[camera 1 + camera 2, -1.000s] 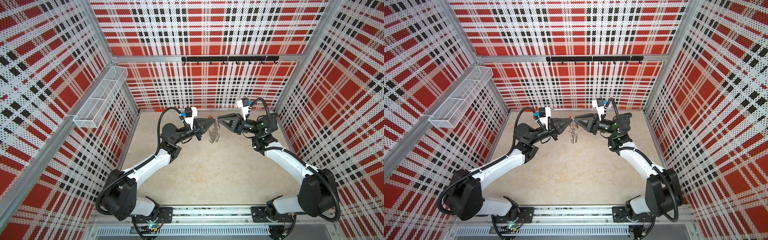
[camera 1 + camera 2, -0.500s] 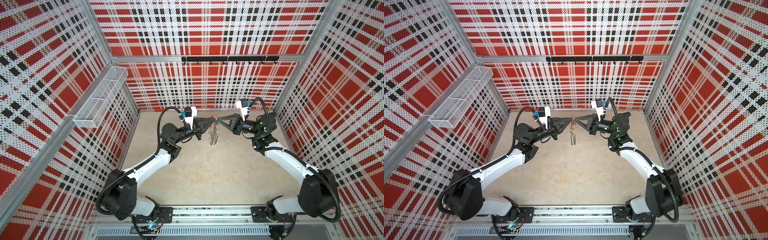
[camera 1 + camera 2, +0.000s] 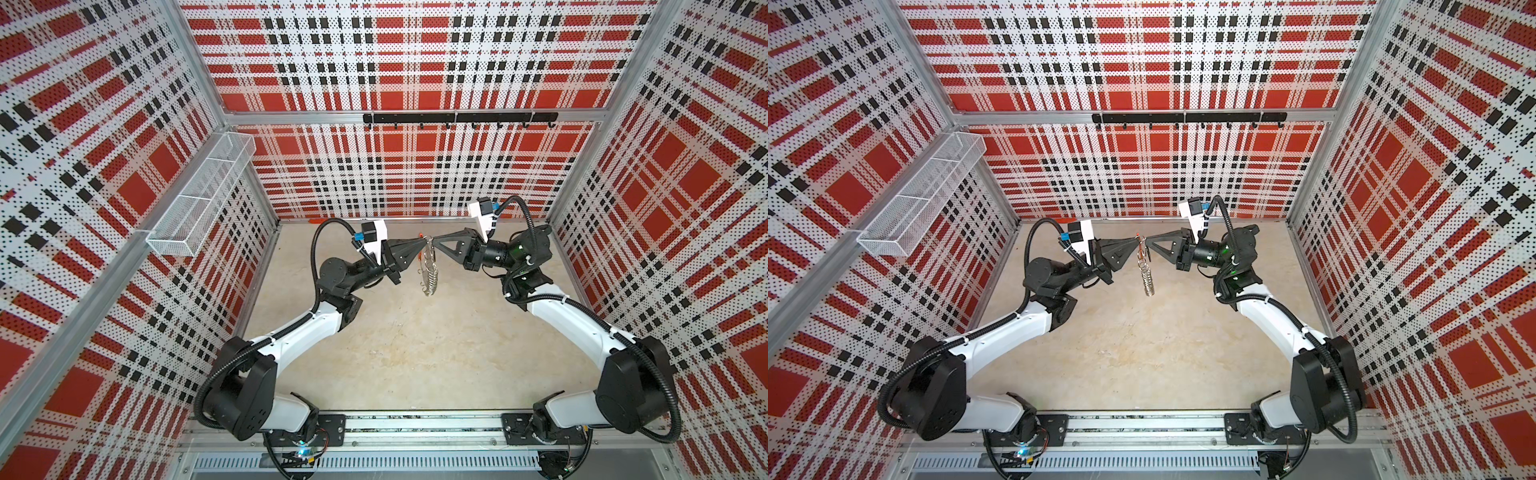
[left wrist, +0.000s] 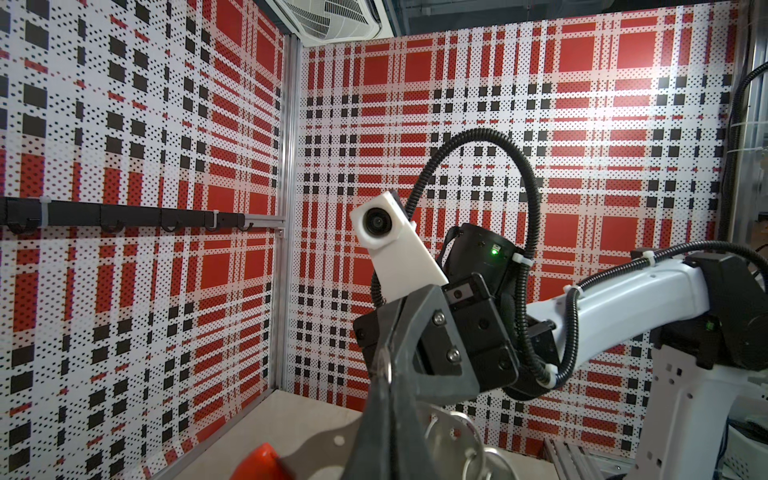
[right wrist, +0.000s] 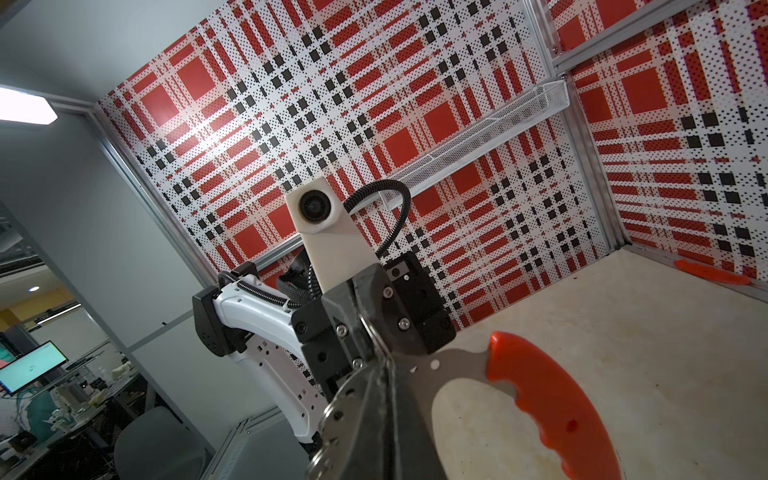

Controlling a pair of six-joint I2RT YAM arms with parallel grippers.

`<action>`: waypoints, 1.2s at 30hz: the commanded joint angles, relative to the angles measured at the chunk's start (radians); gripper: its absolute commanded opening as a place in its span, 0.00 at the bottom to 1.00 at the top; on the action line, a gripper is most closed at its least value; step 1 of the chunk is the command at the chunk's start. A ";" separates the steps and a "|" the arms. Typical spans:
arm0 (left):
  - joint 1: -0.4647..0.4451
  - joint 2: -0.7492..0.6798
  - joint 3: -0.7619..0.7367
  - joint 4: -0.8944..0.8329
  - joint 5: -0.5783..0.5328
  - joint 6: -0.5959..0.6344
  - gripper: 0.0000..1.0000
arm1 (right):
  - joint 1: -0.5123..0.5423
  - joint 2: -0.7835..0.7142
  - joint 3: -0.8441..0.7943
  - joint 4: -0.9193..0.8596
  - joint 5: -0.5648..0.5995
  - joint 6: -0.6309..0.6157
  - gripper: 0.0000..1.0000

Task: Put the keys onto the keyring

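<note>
The keyring (image 3: 429, 272) (image 3: 1147, 277) hangs edge-on in mid-air above the back of the floor in both top views. It is a grey band with a red segment (image 5: 552, 399) (image 4: 257, 461) and silver split rings (image 4: 469, 449) along its rim. My left gripper (image 3: 423, 242) (image 3: 1136, 239) (image 4: 387, 388) and my right gripper (image 3: 434, 240) (image 3: 1148, 238) (image 5: 387, 374) meet tip to tip at its upper end. Both are shut on the band. A small silver ring (image 5: 370, 328) sits at the meeting fingertips. A key shows as a dark sliver hanging by the fingertips.
A white wire basket (image 3: 199, 199) hangs on the left wall. A black hook rail (image 3: 457, 118) runs along the back wall. An orange strip (image 5: 710, 272) lies at the foot of the back wall. Beige floor (image 3: 415, 353) spreads below the hanging keyring.
My right gripper has closed at the top of the keyring. The keyring has turned more edge-on and hangs straighter. The left arm has stayed in place.
</note>
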 commanded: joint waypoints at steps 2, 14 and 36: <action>-0.009 -0.003 0.004 0.146 0.008 0.013 0.00 | 0.020 0.037 0.023 0.013 -0.011 0.036 0.05; -0.009 0.032 0.022 0.200 0.021 -0.028 0.00 | 0.048 0.071 0.031 0.074 -0.030 0.097 0.30; -0.003 0.041 0.014 0.219 0.006 -0.094 0.00 | 0.001 -0.068 0.100 -0.254 0.042 -0.231 0.49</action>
